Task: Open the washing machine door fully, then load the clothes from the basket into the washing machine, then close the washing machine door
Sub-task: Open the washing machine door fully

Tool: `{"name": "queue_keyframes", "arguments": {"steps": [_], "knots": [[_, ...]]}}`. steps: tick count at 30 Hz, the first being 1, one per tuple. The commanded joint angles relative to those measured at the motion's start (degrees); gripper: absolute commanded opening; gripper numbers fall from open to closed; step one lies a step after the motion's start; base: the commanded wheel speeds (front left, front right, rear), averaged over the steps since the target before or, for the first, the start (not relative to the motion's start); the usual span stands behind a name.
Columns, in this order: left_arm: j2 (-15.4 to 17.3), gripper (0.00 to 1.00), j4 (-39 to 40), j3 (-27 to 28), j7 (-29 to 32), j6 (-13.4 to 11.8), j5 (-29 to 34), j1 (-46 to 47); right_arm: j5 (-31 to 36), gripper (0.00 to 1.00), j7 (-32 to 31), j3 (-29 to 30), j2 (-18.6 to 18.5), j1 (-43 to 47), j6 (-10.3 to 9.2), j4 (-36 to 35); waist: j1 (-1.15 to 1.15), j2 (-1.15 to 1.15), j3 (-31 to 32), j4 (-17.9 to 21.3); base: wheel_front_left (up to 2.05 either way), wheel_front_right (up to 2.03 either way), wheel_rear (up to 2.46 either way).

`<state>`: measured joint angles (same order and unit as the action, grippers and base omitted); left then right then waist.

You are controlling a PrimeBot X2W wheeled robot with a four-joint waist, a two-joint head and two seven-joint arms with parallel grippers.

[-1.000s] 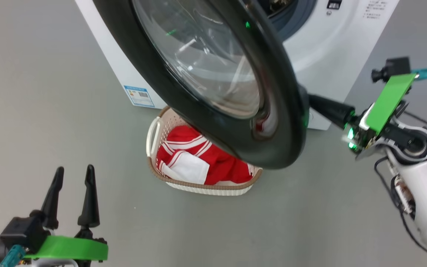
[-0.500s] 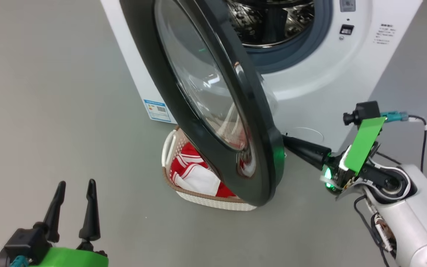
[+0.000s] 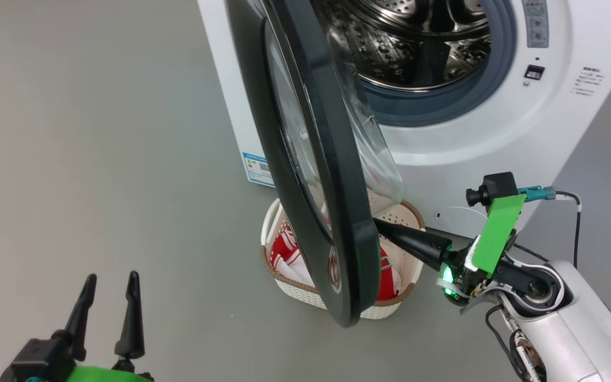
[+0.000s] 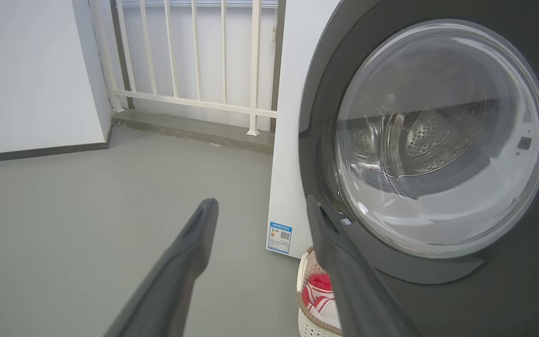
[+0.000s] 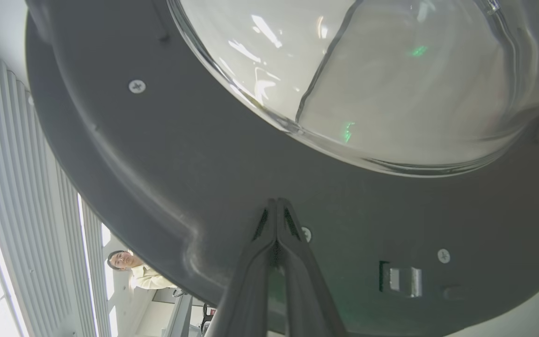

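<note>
The white washing machine (image 3: 443, 143) stands open, its steel drum (image 3: 417, 42) showing. The washing machine door (image 3: 332, 212) is swung out and shows nearly edge-on in the head view; its glossy black outer face (image 4: 325, 93) shows in the left wrist view. My right gripper (image 3: 381, 225) is shut, tips pressed on the door's dark grey inner face (image 5: 166, 154) below the glass bowl (image 5: 367, 70). The basket (image 3: 297, 289) sits on the floor under the door, with the red and white clothes (image 3: 287, 249) inside. My left gripper (image 3: 112, 276) stands open and empty at the lower left.
Grey floor (image 3: 98, 159) lies open to the left of the machine. A white railing (image 4: 194, 98) and wall stand behind. A blue label (image 4: 280, 237) is low on the machine's side. The door's latch (image 5: 400, 278) shows near my right fingers. A person (image 5: 131, 271) is beyond the door's edge.
The head camera has shifted. The door has swung wider from the machine, from facing me to nearly edge-on, with my shut right gripper following against its inner face. The left gripper stays open.
</note>
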<state>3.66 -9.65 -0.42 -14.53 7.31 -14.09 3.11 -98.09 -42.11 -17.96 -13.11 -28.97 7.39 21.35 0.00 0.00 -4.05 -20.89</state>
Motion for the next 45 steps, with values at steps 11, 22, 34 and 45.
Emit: {"name": "queue_keyframes", "arguments": {"steps": [11, 22, 34, 45], "knots": [[1.3, 1.00, 1.0, 1.9, -0.5, 0.2, 0.4, 0.5, 2.9, 0.00, -1.7, -1.4, 4.4, 0.1, 0.10, -2.6, 0.00, 0.00, 0.6, -4.5, 0.00, 0.00, 0.00], [1.1, 1.00, 0.6, 2.0, -0.5, 0.2, 0.6, 0.5, 4.7, 0.00, -2.0, -3.3, 8.5, -1.8, 0.10, -2.1, 0.00, 0.00, 1.0, -8.1, 0.00, 0.00, 0.00], [0.7, 1.00, 1.5, 3.5, -0.5, 0.1, 0.8, 0.1, 5.7, 0.00, 0.6, -6.1, 10.0, -6.7, 0.10, 0.6, 0.00, 0.00, 0.2, -10.0, 0.00, 0.00, 0.00], [0.1, 1.00, 2.4, 4.8, -0.5, 0.1, 1.2, -0.4, 4.1, 0.00, 1.7, -9.0, 10.2, -8.3, 0.10, 1.4, 0.00, 0.00, -0.1, -10.2, 0.00, 0.00, 0.00]]}}
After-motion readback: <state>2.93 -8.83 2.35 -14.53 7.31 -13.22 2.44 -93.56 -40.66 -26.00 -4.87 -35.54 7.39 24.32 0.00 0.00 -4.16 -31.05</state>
